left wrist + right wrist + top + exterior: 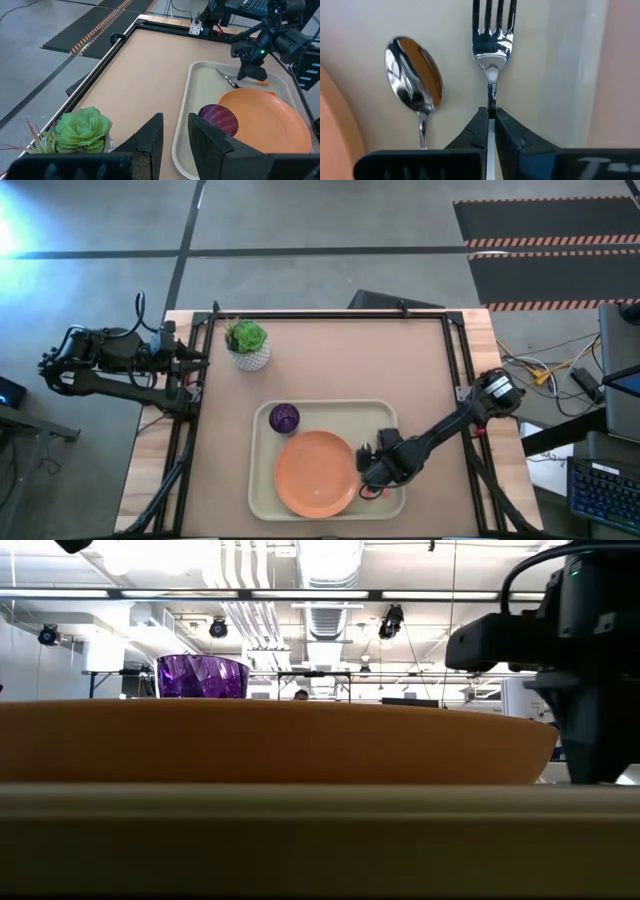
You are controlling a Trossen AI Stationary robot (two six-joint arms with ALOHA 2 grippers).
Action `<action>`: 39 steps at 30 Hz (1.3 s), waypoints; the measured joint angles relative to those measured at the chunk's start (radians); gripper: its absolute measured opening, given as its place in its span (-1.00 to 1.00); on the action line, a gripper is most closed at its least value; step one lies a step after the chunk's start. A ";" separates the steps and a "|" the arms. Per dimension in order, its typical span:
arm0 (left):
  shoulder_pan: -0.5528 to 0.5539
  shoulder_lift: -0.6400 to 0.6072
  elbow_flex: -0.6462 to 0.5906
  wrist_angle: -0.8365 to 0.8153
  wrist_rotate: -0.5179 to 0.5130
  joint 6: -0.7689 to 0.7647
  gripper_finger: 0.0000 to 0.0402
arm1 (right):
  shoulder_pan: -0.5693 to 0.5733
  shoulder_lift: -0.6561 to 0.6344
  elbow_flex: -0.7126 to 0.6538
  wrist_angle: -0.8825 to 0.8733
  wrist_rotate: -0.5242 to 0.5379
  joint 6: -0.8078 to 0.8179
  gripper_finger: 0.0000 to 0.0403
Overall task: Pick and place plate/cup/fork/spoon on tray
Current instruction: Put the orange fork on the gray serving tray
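Observation:
The cream tray [262,420] lies at the table's near middle. On it sit the orange plate [315,472] and the purple cup [284,418], which stands upright at the plate's far left. The spoon [415,82] lies on the tray floor to the right of the plate. The fork [492,35] lies parallel to the spoon. My right gripper [368,470] is low over the tray's right part, shut on the fork. My left gripper [175,142] waits open and empty at the table's far left, near the plant pot. My right gripper pinches the fork's thin metal neck [491,102], just behind the tines, between its two fingertips. The fingers lie along the fork, with the tines pointing out ahead of them. The handle is partly hidden under the gripper. I cannot tell whether the fork is on the tray floor or just above it.
A white pot with a green plant [247,345] stands at the table's far left, close to my left gripper. A black frame runs along the table's left, far and right edges. Bare tabletop lies between the tray and the far edge.

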 joint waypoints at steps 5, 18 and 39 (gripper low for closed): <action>0.000 0.000 0.000 0.000 0.000 0.000 -0.64 | -0.015 0.000 -0.003 0.015 0.000 -0.018 -0.96; 0.000 0.000 0.000 0.000 0.000 0.003 -0.64 | -0.008 0.000 -0.003 0.048 -0.002 0.003 -0.96; 0.000 0.000 0.000 0.000 0.000 0.003 -0.64 | 0.005 0.000 -0.003 0.057 -0.002 0.036 -0.96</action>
